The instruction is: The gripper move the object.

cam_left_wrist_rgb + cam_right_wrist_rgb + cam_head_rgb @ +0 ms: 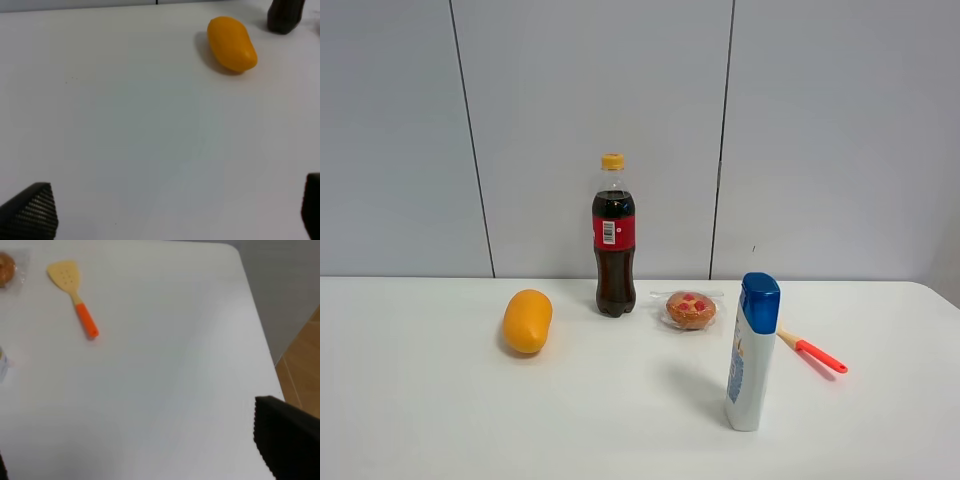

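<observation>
The object is a small spatula (72, 295) with a pale yellow slotted blade and a red-orange handle, lying flat on the white table (165, 370). In the exterior view its handle (816, 354) pokes out to the right from behind a shampoo bottle, which hides the blade. My right gripper (145, 460) is open, well short of the spatula, with one black finger (290, 440) showing and nothing between the fingers. My left gripper (170, 215) is also open and empty over bare table, its fingertips (30, 212) wide apart. Neither arm appears in the exterior view.
An orange oval fruit (527, 320) lies at the left, and a cola bottle (614, 240) stands mid-table. A wrapped pastry (690, 309) sits beside the bottle. A white-and-blue shampoo bottle (753, 352) stands in front of the spatula. The table's right edge and the floor (305, 375) are near the right gripper.
</observation>
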